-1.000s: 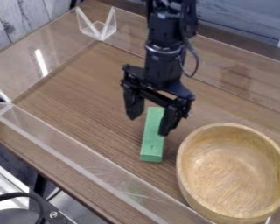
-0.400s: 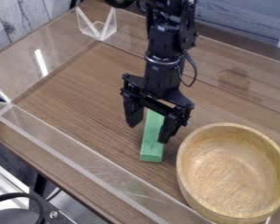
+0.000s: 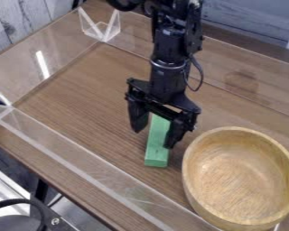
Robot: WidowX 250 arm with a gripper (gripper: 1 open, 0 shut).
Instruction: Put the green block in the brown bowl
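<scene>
The green block [image 3: 157, 150] lies lengthwise on the wooden bench [image 3: 80, 106], just left of the brown bowl [image 3: 240, 178]. The fingers [image 3: 157, 124] stand apart over its far end. It looks light, stiff and perhaps slick, hardly fragile; pinching across its narrow width near the middle seems best. The fingers hide its far end, whether they touch it is unclear, and the bowl's right edge is nearly cut off.
</scene>
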